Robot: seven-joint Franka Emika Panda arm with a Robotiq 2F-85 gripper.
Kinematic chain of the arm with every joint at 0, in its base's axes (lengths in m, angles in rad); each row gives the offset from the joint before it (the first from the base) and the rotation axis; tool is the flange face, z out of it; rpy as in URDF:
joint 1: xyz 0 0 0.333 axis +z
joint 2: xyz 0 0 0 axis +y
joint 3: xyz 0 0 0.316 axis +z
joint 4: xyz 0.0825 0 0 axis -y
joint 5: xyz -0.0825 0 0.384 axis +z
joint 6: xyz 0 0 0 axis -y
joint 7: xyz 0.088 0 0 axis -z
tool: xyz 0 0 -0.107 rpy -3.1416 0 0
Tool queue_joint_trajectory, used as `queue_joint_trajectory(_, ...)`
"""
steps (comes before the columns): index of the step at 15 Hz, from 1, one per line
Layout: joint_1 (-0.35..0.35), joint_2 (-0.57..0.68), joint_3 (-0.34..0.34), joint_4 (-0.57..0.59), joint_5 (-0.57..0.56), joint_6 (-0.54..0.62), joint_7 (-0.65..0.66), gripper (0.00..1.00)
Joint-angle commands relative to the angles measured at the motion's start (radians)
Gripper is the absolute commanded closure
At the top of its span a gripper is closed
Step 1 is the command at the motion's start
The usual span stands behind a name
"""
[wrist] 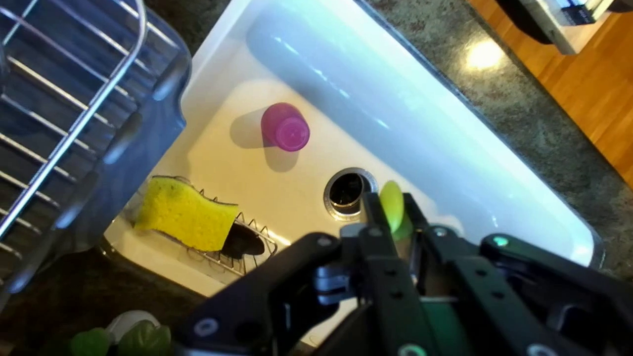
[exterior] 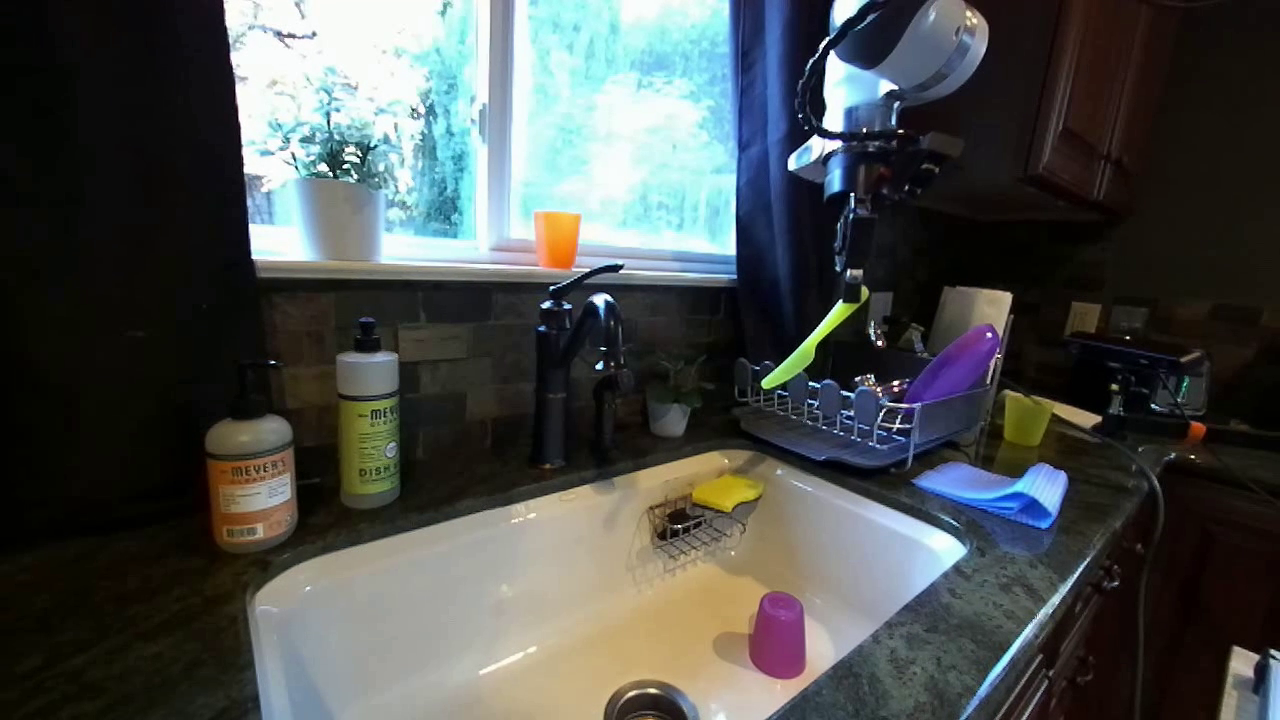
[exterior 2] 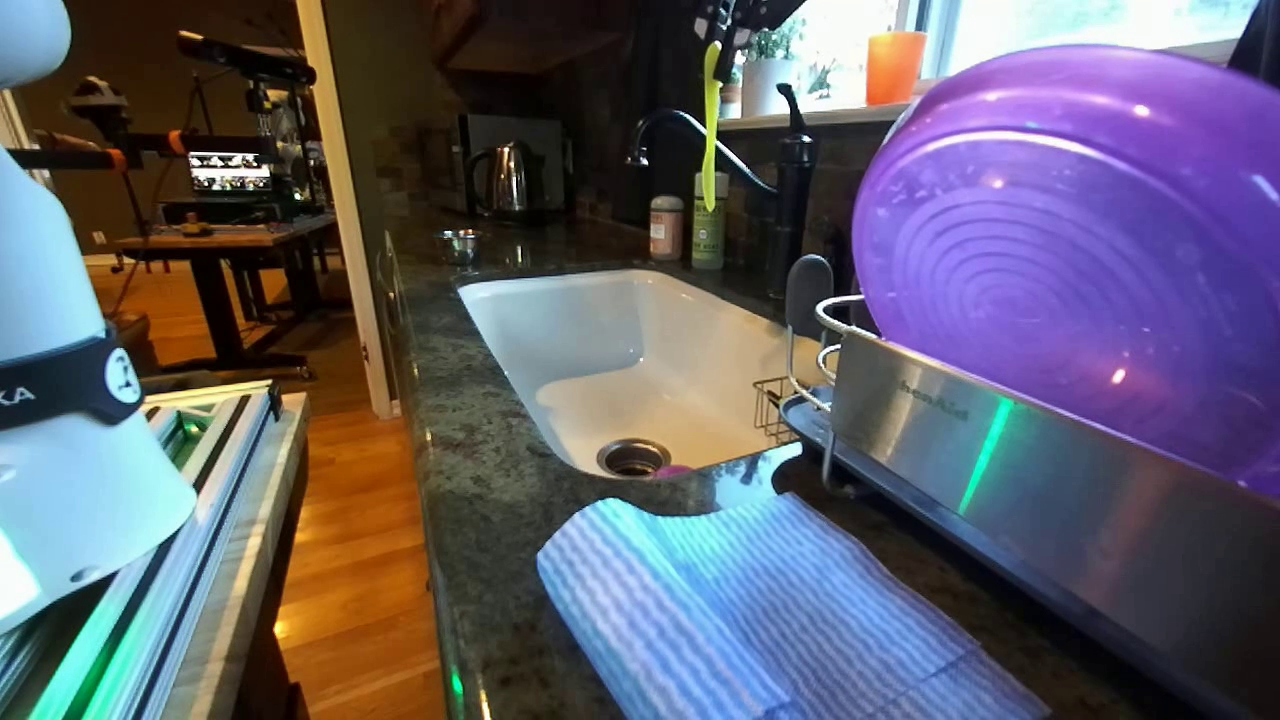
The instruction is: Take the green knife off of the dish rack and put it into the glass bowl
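Observation:
The lime-green knife [exterior: 812, 345] hangs tilted from my gripper [exterior: 853, 288], which is shut on one end. In an exterior view its lower end overlaps the prongs of the dark grey dish rack [exterior: 830, 447]. In an exterior view the knife [exterior 2: 711, 130] hangs high, apart from the rack [exterior 2: 930, 405], with my gripper [exterior 2: 728, 35] at its top. In the wrist view the knife end [wrist: 392, 205] sits between the fingertips [wrist: 393, 210], and the rack [wrist: 143, 148] is at left. A small shiny bowl [exterior 2: 459, 246] stands on the far counter; I cannot tell whether it is glass.
The white sink [exterior: 430, 600] holds an upturned purple cup [exterior: 778, 635]; a yellow sponge [exterior: 727, 492] sits in its wire caddy. A black faucet [exterior: 552, 390] stands behind. A purple plate [exterior: 955, 365] leans in the rack. A blue cloth [exterior: 1000, 492] and yellow-green cup [exterior: 1027, 418] are nearby.

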Motion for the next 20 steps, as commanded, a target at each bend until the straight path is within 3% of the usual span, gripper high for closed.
queue_joint_trajectory(1, 0.019, -0.053, 0.012, -0.047, 0.006, 0.132, -0.099, 0.97)
queue_joint_trajectory(7, 0.107, -0.146, 0.081, -0.088, 0.020, 0.206, -0.245, 0.97)
queue_joint_trajectory(12, 0.226, -0.227, 0.194, -0.120, -0.025, 0.267, -0.250, 0.97)
queue_joint_trajectory(14, 0.280, -0.245, 0.255, -0.140, -0.050, 0.320, -0.229, 0.97)
queue_joint_trajectory(17, 0.364, -0.219, 0.335, -0.200, -0.071, 0.512, -0.232, 0.97)
queue_joint_trajectory(18, 0.345, -0.215, 0.295, -0.137, -0.053, 0.411, -0.226, 0.97)
queue_joint_trajectory(19, 0.364, -0.213, 0.309, -0.151, -0.055, 0.434, -0.212, 0.89)
queue_joint_trajectory(20, 0.368, -0.212, 0.310, -0.151, -0.055, 0.434, -0.208, 0.89)
